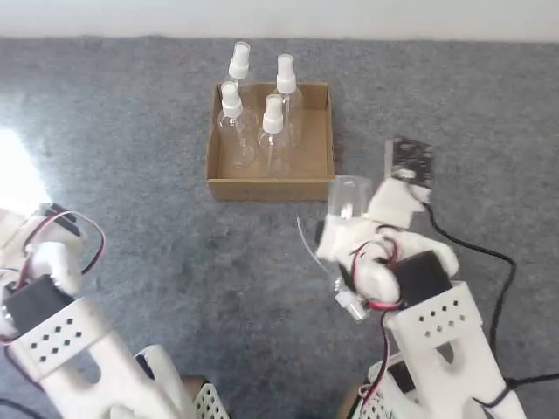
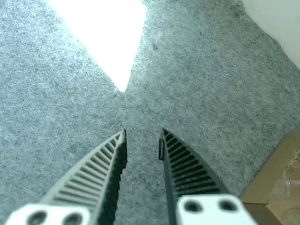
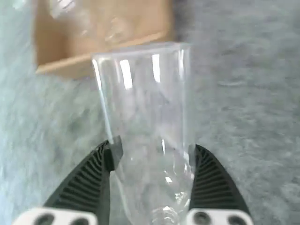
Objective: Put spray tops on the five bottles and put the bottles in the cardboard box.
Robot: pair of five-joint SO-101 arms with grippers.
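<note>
The cardboard box (image 1: pixel 321 140) stands at the back of the grey carpet, with several clear bottles (image 1: pixel 236 131) upright in it, each with a white spray top (image 1: pixel 286 73). My right gripper (image 3: pixel 152 147) is shut on another clear bottle (image 3: pixel 145 112), which is tilted with its flat base toward the box (image 3: pixel 103 58). In the high view this bottle (image 1: pixel 348 199) hangs just off the box's near right corner, and a small white cap (image 1: pixel 350 304) shows by the right arm's wrist. My left gripper (image 2: pixel 142 136) is open over bare carpet at the left, with nothing between its fingers.
A bright glare patch (image 1: pixel 16 170) lies on the carpet at the far left. A black cable (image 1: pixel 489 262) trails on the right. A corner of the box (image 2: pixel 276 180) shows beside the left gripper. Open carpet lies between the arms and in front of the box.
</note>
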